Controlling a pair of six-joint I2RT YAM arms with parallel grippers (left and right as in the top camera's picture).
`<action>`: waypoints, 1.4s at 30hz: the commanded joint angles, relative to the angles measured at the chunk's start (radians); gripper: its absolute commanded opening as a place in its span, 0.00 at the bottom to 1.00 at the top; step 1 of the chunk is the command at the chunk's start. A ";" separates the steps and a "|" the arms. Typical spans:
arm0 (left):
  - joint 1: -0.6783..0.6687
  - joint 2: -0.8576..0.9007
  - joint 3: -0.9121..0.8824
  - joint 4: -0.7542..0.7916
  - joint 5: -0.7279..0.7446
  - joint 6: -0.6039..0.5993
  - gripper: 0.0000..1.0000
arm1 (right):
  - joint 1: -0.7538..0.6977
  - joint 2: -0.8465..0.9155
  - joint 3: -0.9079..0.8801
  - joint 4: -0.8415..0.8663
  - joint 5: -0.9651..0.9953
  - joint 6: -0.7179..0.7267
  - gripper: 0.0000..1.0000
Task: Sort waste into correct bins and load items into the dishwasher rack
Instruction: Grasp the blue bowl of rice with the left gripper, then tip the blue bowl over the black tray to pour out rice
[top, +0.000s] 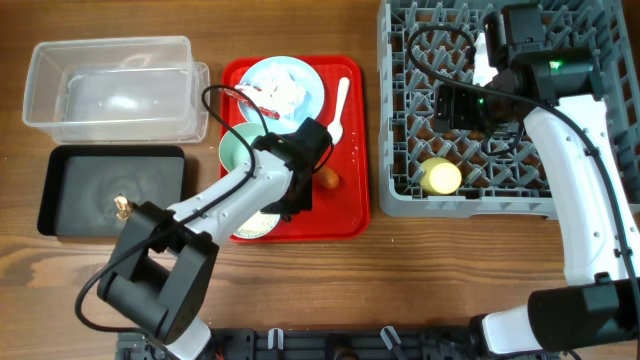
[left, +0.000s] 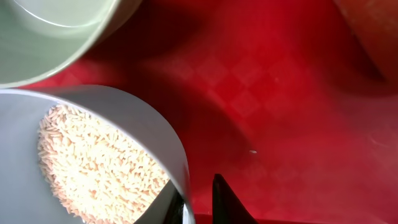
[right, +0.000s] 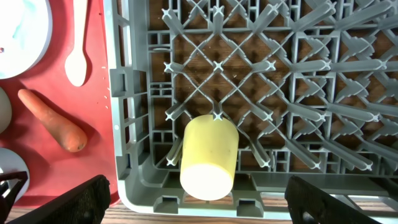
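My left gripper (top: 290, 207) (left: 199, 202) sits low over the red tray, its fingers astride and closing on the rim of a pale blue bowl (top: 256, 226) (left: 146, 121) holding white rice (left: 93, 168). A mint-green bowl (top: 236, 150) (left: 43, 37) is next to it. The orange carrot (top: 328, 178) (right: 53, 121) lies on the tray to the right. The pale blue plate (top: 285, 88) carries crumpled tissue and a red-and-white wrapper (top: 262, 97). The white spoon (top: 340, 105) (right: 78, 43) lies beside it. My right gripper (top: 455, 105) (right: 205, 205) is open and empty above the grey rack (top: 500, 60) (right: 280, 81), where the yellow cup (top: 440, 177) (right: 210, 155) rests.
The clear tub (top: 110, 85) stands at the back left. The black tray (top: 110, 190) in front of it holds a small brown scrap (top: 121, 207). The flat red serving tray (top: 345, 215) (left: 267, 106) (right: 56, 168) lies between the bins and the rack.
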 joint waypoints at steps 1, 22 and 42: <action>0.002 0.016 -0.006 0.011 0.013 -0.002 0.15 | 0.003 0.000 0.002 -0.004 -0.005 -0.014 0.93; 0.524 -0.237 0.303 -0.336 0.470 0.288 0.04 | 0.003 0.000 0.002 0.003 -0.005 -0.040 0.93; 1.378 0.087 0.291 -0.366 1.336 0.866 0.04 | 0.003 0.000 0.002 -0.019 -0.005 -0.039 0.93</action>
